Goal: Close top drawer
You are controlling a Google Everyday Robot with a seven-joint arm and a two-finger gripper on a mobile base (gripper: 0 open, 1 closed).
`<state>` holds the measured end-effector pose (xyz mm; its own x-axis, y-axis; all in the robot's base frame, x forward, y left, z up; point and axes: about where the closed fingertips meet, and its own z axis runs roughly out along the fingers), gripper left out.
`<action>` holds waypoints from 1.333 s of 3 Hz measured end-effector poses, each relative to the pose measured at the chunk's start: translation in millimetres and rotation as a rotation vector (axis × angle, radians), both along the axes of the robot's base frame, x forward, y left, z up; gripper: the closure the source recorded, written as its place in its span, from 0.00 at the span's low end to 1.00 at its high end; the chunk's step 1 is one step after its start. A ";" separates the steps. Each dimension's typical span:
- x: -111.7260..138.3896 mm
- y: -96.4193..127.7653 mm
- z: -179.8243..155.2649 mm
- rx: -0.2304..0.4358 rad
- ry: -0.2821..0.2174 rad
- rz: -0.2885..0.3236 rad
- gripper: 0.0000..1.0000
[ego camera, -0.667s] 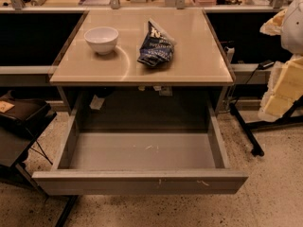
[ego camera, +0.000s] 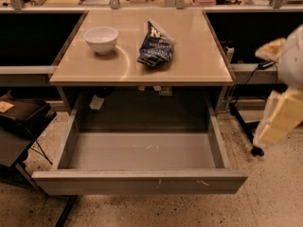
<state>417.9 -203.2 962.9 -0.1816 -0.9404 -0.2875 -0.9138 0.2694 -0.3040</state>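
Note:
The top drawer (ego camera: 142, 182) is a wide, shallow grey metal drawer with a flat handleless front bearing small pale scuffs. It stands pulled far out from under the tan tabletop (ego camera: 199, 56), and its inside (ego camera: 142, 150) is empty. My gripper (ego camera: 278, 117) shows as pale yellowish and white parts at the right edge of the view. It is to the right of the drawer's right side wall, apart from it and above floor level.
A white bowl (ego camera: 101, 39) and a dark blue snack bag (ego camera: 155, 45) sit on the tabletop. A dark chair (ego camera: 21, 122) stands at the left of the drawer. Cables and a dark stand foot (ego camera: 246, 131) lie on the speckled floor at the right.
My gripper at the right edge has moved downward a little. The drawer, bowl and bag have not moved.

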 end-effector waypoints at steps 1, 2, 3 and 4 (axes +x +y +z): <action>-38.2 -16.5 -71.3 0.055 0.098 -0.034 0.00; -88.4 -32.5 -145.2 0.101 0.234 -0.069 0.00; -124.5 -13.4 -181.7 0.120 0.306 -0.002 0.00; -155.9 35.6 -198.4 0.134 0.372 0.161 0.00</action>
